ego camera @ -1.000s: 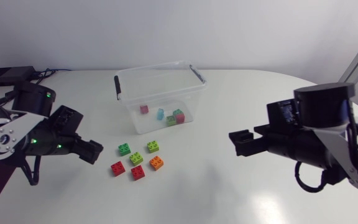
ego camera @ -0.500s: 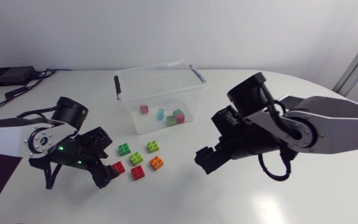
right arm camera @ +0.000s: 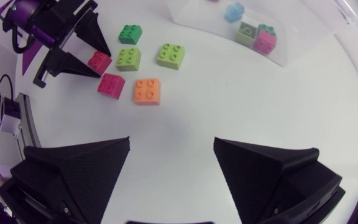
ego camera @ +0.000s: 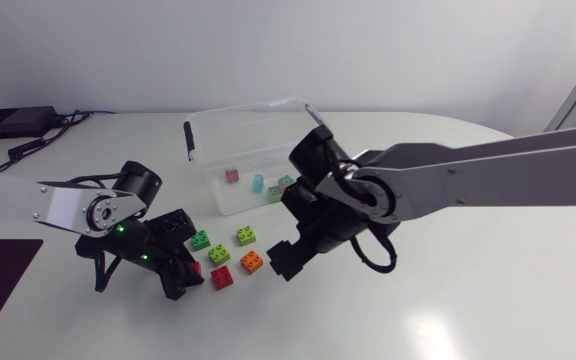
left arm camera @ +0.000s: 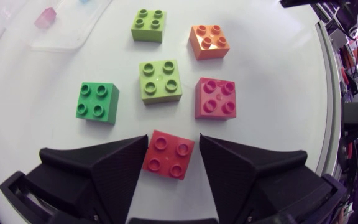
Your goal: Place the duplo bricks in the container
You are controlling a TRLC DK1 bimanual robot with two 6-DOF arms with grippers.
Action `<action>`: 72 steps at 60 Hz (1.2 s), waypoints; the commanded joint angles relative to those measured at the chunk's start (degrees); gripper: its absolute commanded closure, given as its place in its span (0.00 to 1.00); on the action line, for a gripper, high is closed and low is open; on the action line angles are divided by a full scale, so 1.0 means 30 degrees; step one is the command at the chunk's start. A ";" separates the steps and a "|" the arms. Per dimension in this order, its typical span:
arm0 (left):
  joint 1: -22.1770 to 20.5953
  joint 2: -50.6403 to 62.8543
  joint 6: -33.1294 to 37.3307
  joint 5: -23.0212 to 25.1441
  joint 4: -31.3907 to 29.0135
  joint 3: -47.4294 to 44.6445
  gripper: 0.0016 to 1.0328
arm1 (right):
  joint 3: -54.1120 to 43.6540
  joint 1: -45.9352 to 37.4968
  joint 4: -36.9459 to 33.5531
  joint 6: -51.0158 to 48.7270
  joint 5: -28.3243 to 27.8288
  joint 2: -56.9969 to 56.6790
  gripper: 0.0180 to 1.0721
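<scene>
The container is clear and stands near the far edge of the surface, about at its middle. Five bricks lie inside it, as far as I can count through the wall: one pink, one blue, two green and one magenta.

Six more lie in a loose group on the surface, just in front of the container on the side of the near edge. They are a green brick, a light green brick, a second light green brick, an orange brick, a pink brick and a red brick. So I judge that less than half of the task is done: five are in and six are left to carry.

The left hand is low over the group, with the red brick between its fingers. The fingers look released, close to the brick's sides but not pressing on them. I think this brick is the next to be taken.

The right hand hangs over bare surface beside the orange brick, spread wide and holding nothing.

The surface is white with a rounded edge. A black box with cables sits at its far left corner.
</scene>
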 commanded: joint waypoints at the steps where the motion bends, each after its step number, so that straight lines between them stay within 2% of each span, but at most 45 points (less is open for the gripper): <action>1: 0.0099 0.0517 0.1098 0.0375 -0.0912 0.0137 0.62 | 0.0542 0.0656 -0.0311 -0.0221 0.0129 0.0936 0.08; 4: 0.0334 0.0194 0.1303 0.0375 -0.1673 0.0371 0.66 | 0.0805 0.0832 -0.0311 -0.0221 0.0129 0.1317 0.08; 18: 0.1301 -0.2266 0.1655 0.0610 -0.4105 0.1807 0.66 | 0.2739 0.1389 -0.0985 -0.0221 0.0393 0.3456 0.11; 32: 0.2707 -0.4200 0.1186 0.2104 -0.6449 0.5264 0.66 | 0.5639 0.1594 -0.3329 -0.0192 0.0422 0.5712 0.14; 41: 0.3498 -0.4229 0.0629 0.3217 -0.7210 0.7578 0.66 | 0.7280 0.1740 -0.4266 -0.0133 0.0657 0.7147 0.14; 51: 0.3967 -0.3936 -0.0191 0.4243 -0.7093 0.9190 0.66 | 0.8510 0.1945 -0.4764 -0.0133 0.0715 0.8231 0.17; 55: 0.3967 -0.3468 -0.0835 0.4360 -0.6214 0.9483 0.66 | 0.8950 0.1945 -0.4852 0.0072 0.0774 0.8554 0.22; 62: 0.3908 -0.3263 -0.1919 0.4682 -0.4808 0.9776 0.66 | 0.9594 0.1916 -0.5321 0.0189 0.0832 0.8964 0.22; 67: 0.3703 -0.2823 -0.2828 0.4682 -0.3402 0.9834 0.66 | 1.0063 0.1975 -0.5585 0.0189 0.0832 0.9286 0.31; 72: 0.3381 -0.2237 -0.3267 0.4682 -0.2611 0.9893 0.66 | 1.0385 0.2033 -0.5819 0.0218 0.0745 0.9637 0.44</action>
